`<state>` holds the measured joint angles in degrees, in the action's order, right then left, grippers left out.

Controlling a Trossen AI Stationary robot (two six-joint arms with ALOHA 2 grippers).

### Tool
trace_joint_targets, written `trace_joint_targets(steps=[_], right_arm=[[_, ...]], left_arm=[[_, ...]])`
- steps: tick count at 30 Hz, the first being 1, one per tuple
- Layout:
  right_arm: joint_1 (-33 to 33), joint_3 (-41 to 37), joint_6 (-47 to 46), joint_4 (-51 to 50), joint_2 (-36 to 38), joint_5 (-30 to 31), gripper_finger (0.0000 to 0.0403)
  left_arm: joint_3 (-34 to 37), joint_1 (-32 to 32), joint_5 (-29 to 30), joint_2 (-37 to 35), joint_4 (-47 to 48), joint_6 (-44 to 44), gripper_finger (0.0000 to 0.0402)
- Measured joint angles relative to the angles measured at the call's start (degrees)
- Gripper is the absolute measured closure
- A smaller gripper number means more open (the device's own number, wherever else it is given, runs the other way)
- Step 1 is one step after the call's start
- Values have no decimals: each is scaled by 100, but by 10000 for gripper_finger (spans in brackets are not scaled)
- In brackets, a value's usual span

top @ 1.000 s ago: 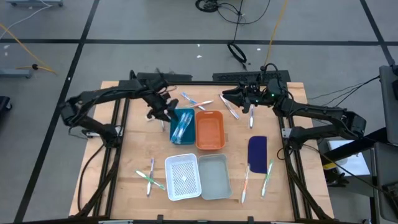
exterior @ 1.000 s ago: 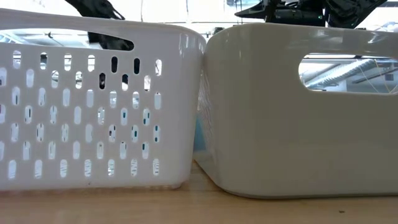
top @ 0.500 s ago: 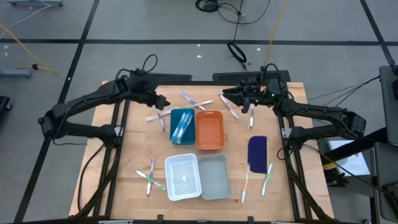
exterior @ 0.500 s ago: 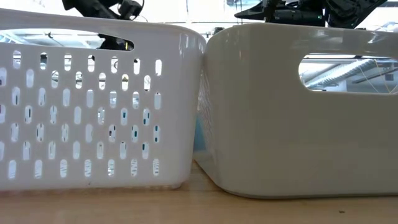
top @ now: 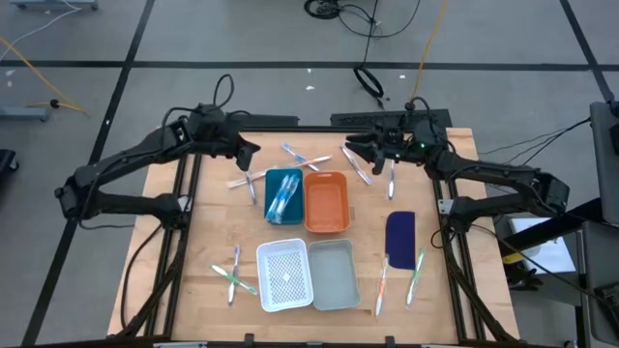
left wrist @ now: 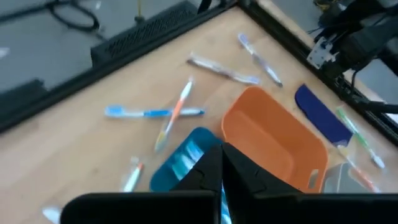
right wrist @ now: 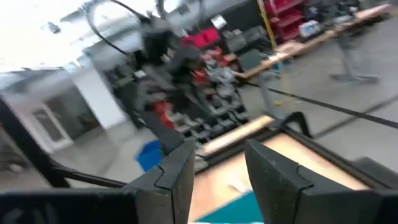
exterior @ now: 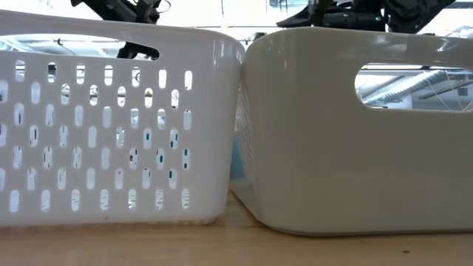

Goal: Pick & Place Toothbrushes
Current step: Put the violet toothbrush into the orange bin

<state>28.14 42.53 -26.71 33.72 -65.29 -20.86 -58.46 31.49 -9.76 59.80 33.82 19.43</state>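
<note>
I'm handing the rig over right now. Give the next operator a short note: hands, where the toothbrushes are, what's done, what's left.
Left hand: shut, empty, raised over the table's far left, beside the blue tray.
Right hand: open, empty, over the far edge.
Done: a few toothbrushes lie in the blue tray.
Left: loose toothbrushes still on the table: crossed pair behind the trays, some left of the blue tray, some near the right hand, some at near left, and two by the dark blue piece.
Orange tray, white basket and grey bin look empty.
</note>
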Motion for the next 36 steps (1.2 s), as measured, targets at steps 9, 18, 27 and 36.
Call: trace_joint_targets(steps=[9,18,27,36], right_arm=[[-9,1382,894,-1603,-714,139,268],[-7,3062,1463,-2951,-2170,-31,262],[114,4277,1727,-4335,-3441,-20,220],[367,5404,2096,-5396,-4646,13,194]], left_arm=[[0,-131,70,-643,-109,-298,398],[123,-715,544,-1418,-67,-431,395],[1346,-1120,655,-2375,-1093,-60,393],[2007,-1174,690,-3284,-1136,279,392]])
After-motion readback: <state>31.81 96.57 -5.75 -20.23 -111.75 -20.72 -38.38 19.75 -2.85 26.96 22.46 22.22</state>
